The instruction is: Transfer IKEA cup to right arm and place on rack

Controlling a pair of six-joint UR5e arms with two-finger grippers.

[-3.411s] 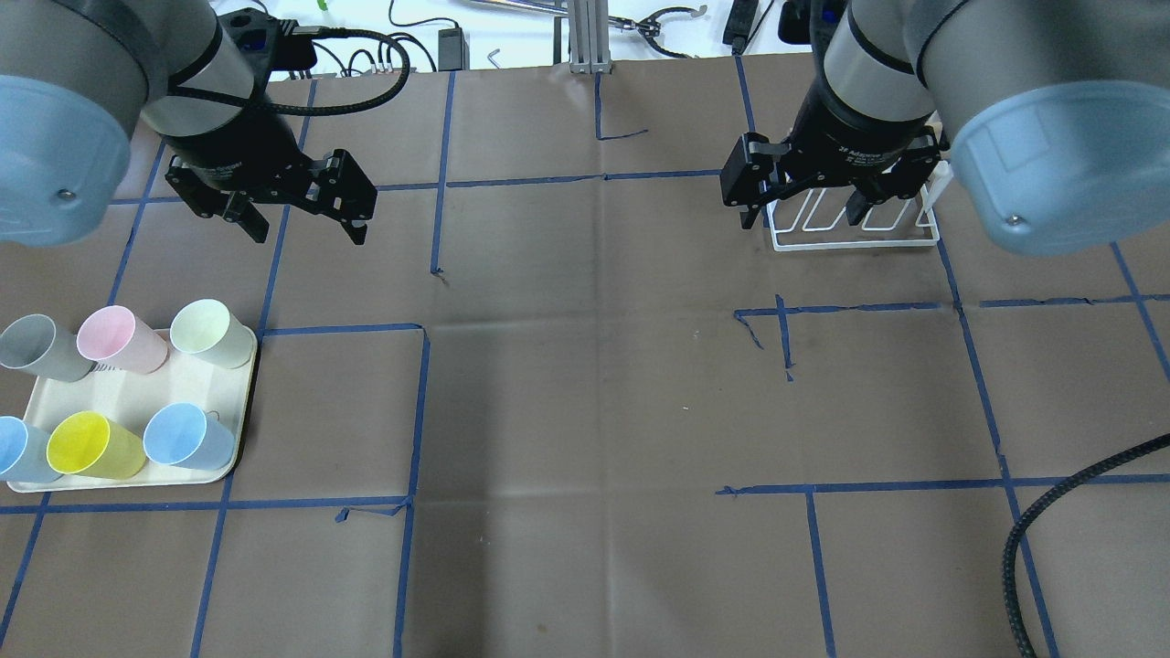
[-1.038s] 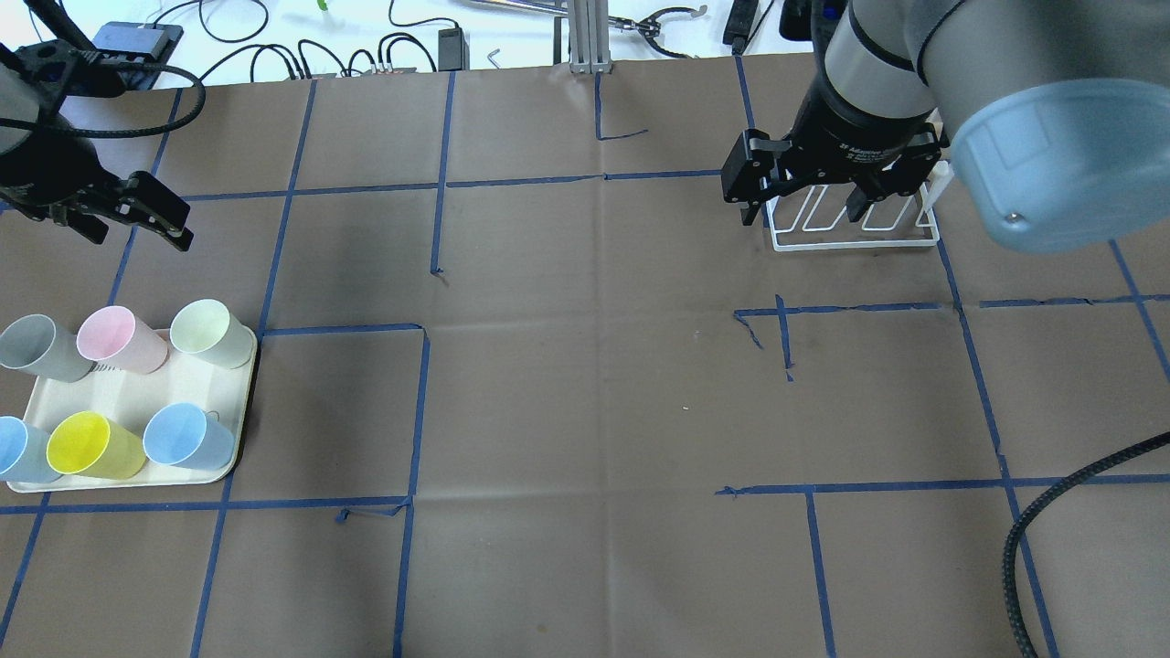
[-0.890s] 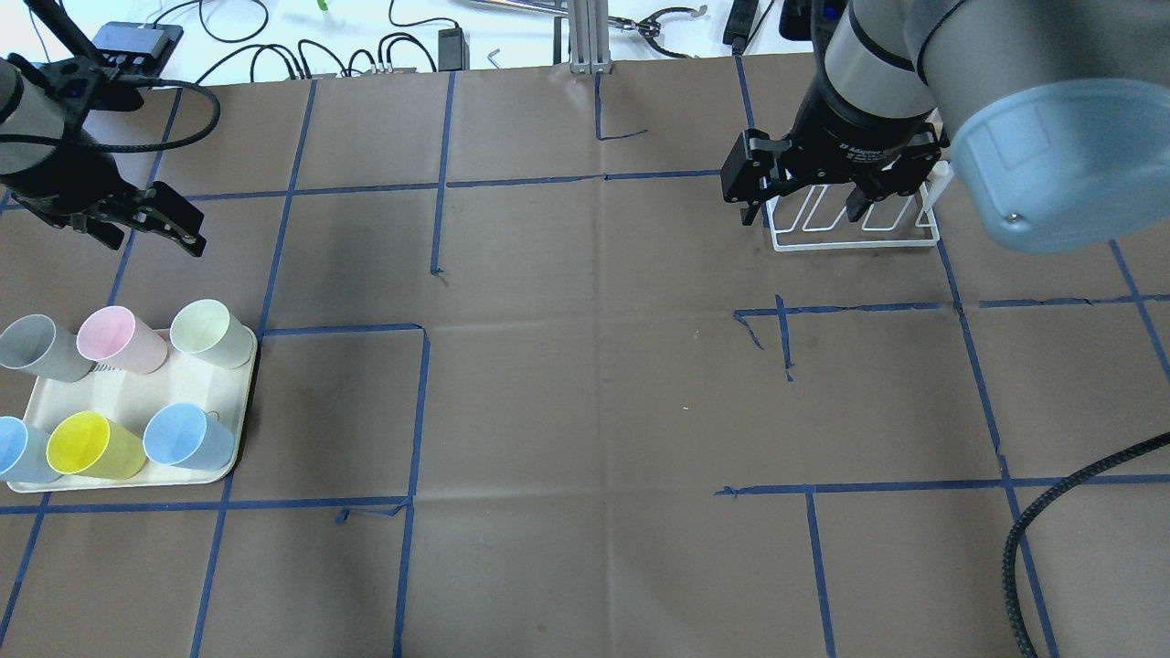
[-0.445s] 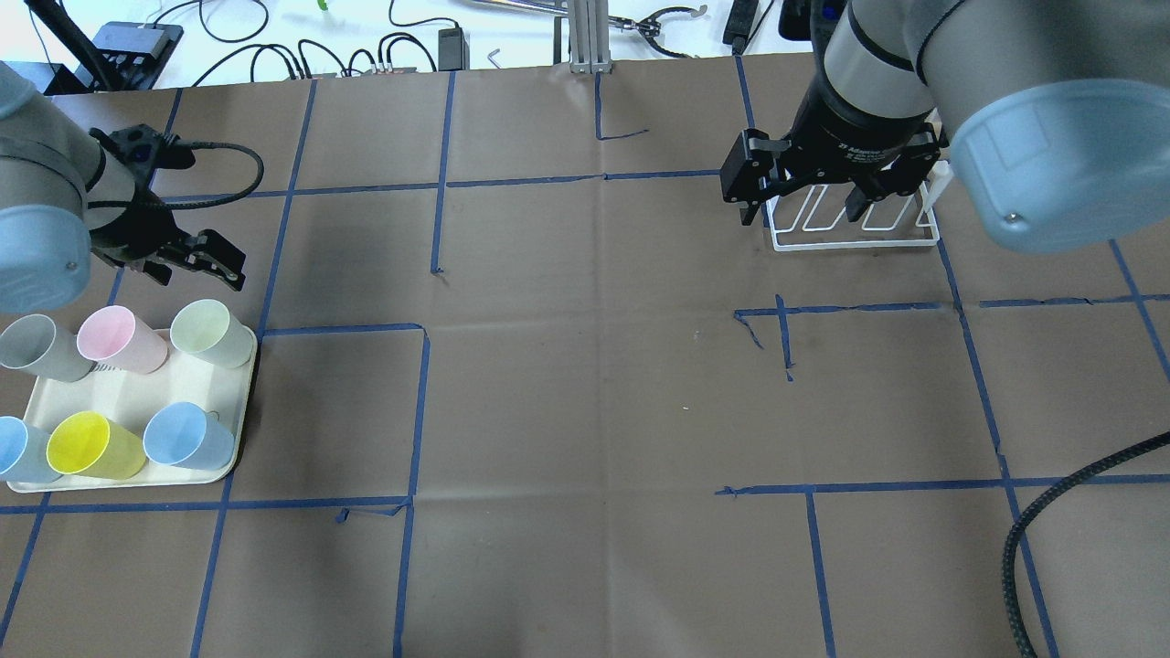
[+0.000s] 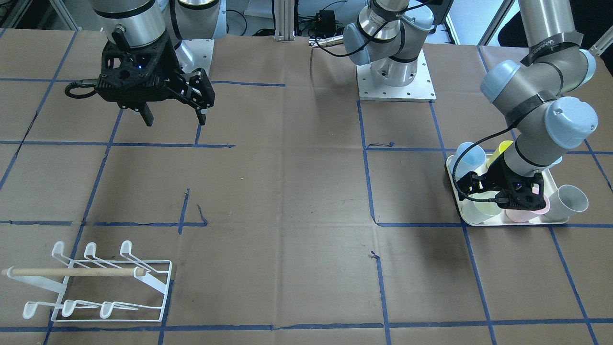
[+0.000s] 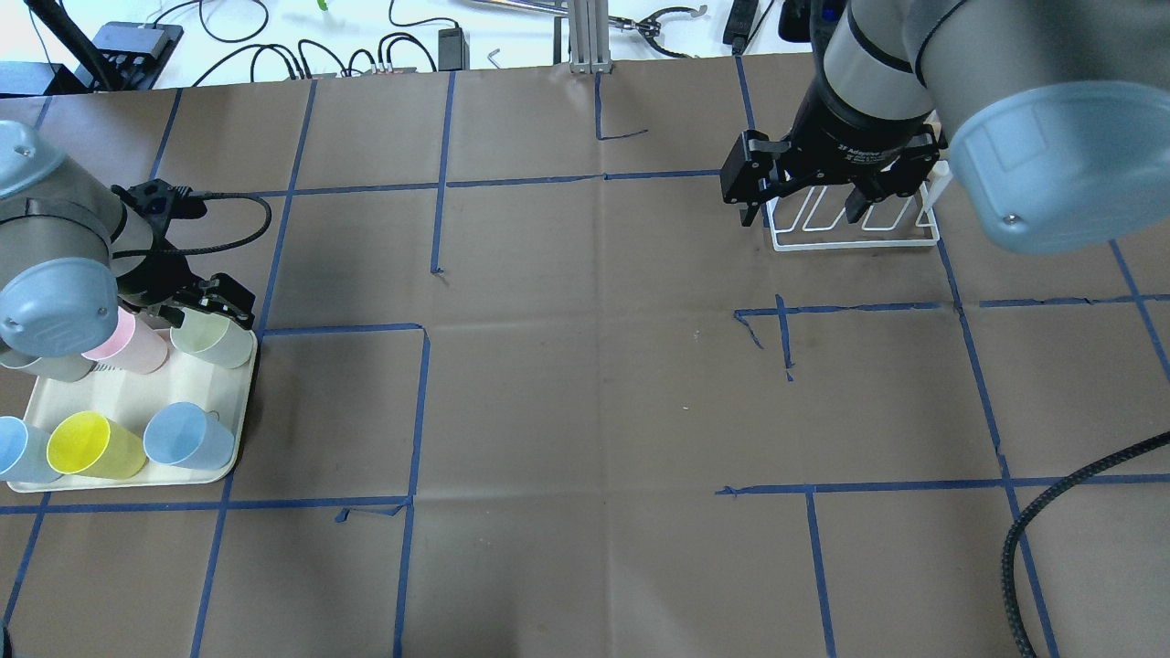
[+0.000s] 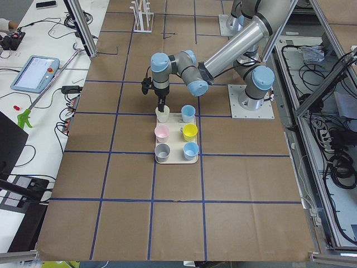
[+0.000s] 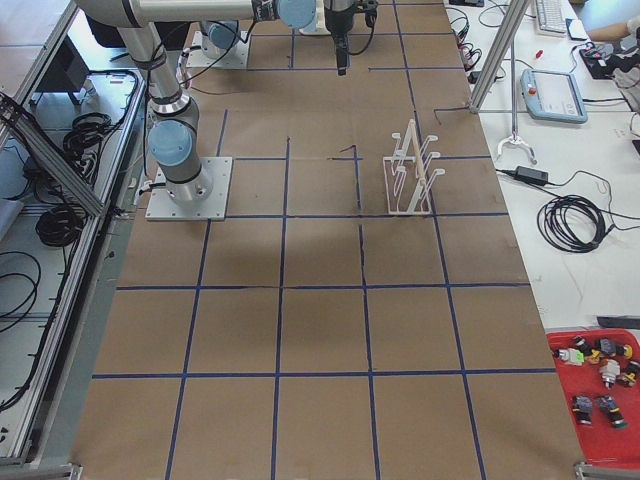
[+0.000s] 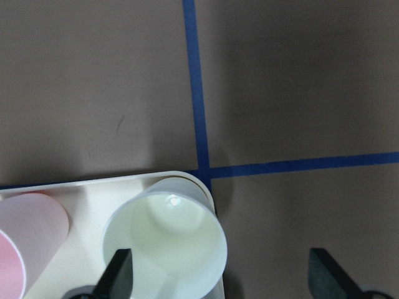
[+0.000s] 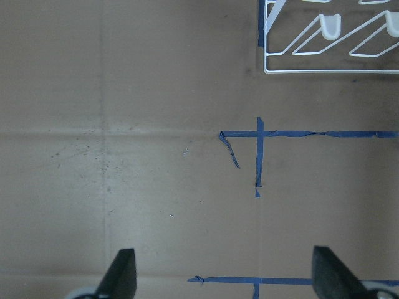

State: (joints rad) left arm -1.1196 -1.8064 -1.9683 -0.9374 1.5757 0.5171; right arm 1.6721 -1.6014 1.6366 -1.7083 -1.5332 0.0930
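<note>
Six cups stand on a cream tray (image 6: 137, 388) at the table's left edge. My left gripper (image 6: 206, 309) is open and low over the pale green cup (image 6: 218, 336) at the tray's far right corner. In the left wrist view that cup (image 9: 165, 240) lies between the open fingers (image 9: 120, 273), one over its left rim and the other outside its right wall. My right gripper (image 6: 806, 212) is open and empty, hovering just in front of the white wire rack (image 6: 855, 227). The rack also shows in the front view (image 5: 96, 282), bare of cups.
A pink cup (image 6: 128, 343) and a grey cup (image 6: 41, 367) stand next to the pale green one. A yellow cup (image 6: 91, 446) and two blue cups (image 6: 187, 437) fill the near row. A black cable (image 6: 1033, 521) lies at the near right. Blue tape lines cross the brown table cover.
My left arm has swung from the far left back toward the tray and dropped over the pale green cup, gripper still open. The right arm has not moved.
</note>
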